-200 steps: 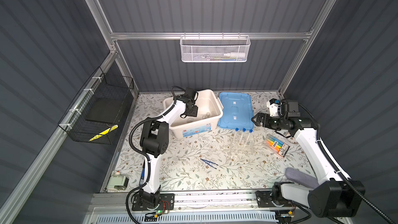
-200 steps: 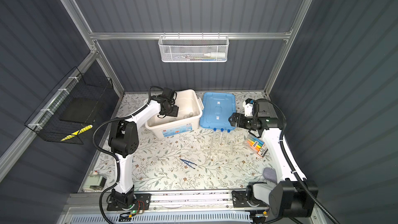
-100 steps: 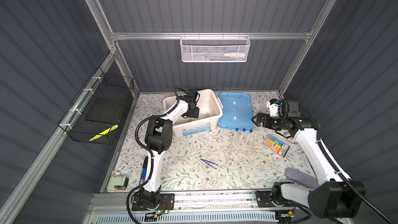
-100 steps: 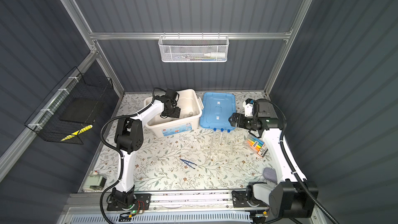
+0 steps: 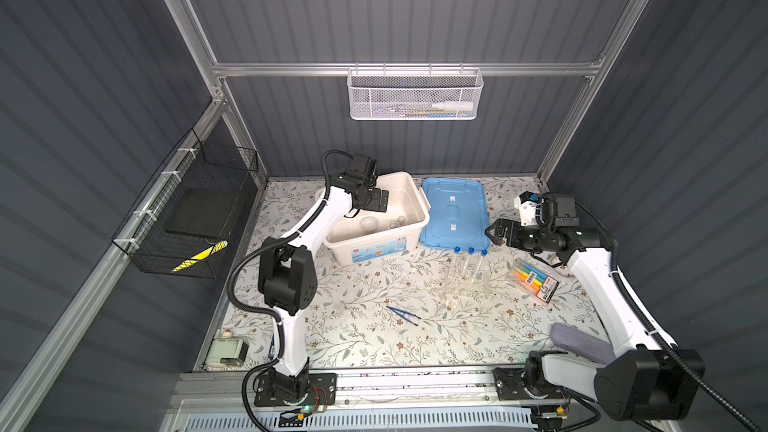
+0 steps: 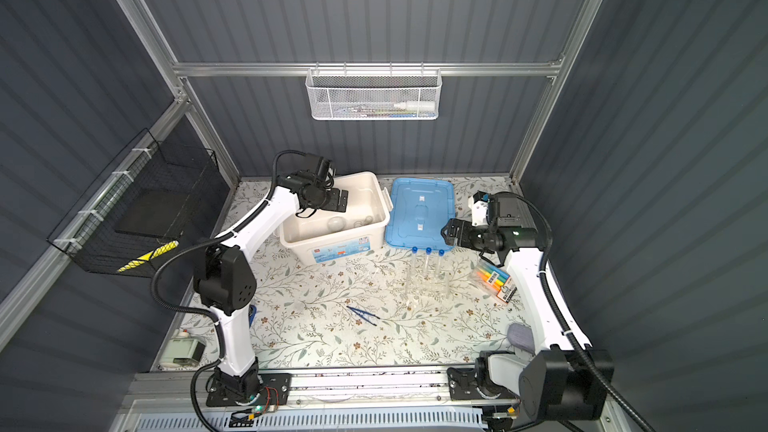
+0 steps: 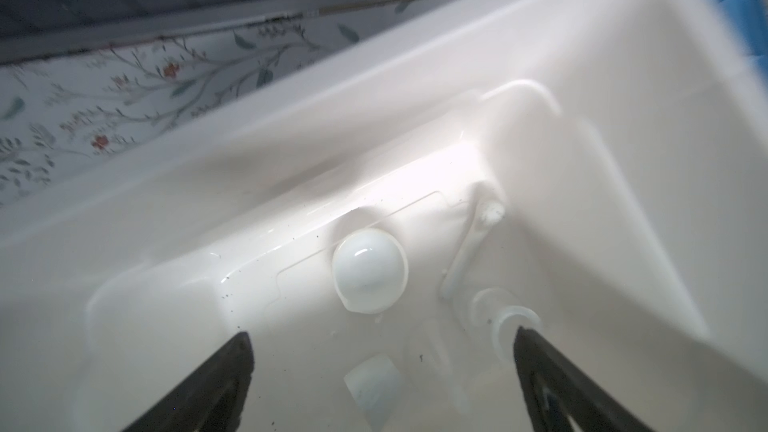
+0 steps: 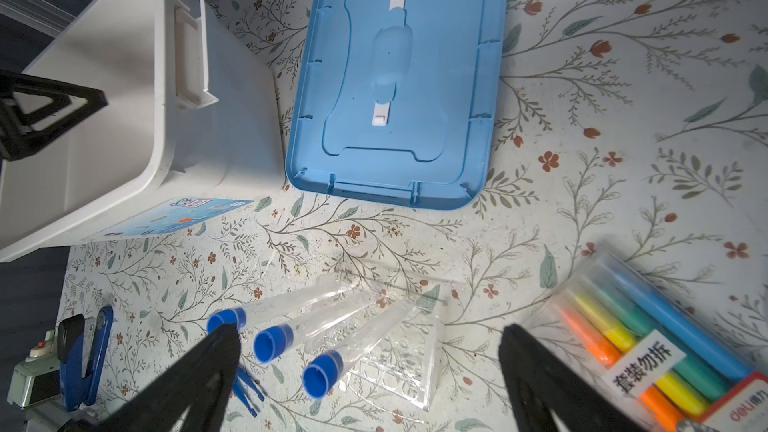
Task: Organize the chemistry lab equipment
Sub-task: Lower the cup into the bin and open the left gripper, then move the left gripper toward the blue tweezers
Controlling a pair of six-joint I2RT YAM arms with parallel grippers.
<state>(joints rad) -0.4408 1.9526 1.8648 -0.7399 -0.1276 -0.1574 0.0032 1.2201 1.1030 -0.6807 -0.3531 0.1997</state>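
Observation:
My left gripper (image 5: 376, 201) (image 6: 338, 201) hangs open inside the white bin (image 5: 409, 218), holding nothing. In the left wrist view a small white dish (image 7: 370, 270), a white rod (image 7: 469, 251) and a small clear flask (image 7: 505, 317) lie on the bin floor ahead of the gripper (image 7: 384, 332), with a second small pale piece (image 7: 372, 380) between the jaws. My right gripper (image 5: 492, 232) (image 8: 370, 329) stands open and empty above three blue-capped test tubes (image 5: 467, 263) (image 8: 291, 326) in a clear rack (image 8: 399, 363). Blue tweezers (image 5: 403, 312) (image 6: 363, 314) lie on the mat.
The blue lid (image 5: 453, 211) lies flat between bin and right gripper. A pack of highlighters (image 5: 536, 280) sits right of the rack. A black wire basket (image 5: 195, 209) hangs on the left wall, a white mesh basket (image 5: 415, 93) on the back wall. A small device (image 5: 226, 353) sits front left.
My left gripper has opened wider and risen, with its elbow moving a little. The right arm has stayed still.

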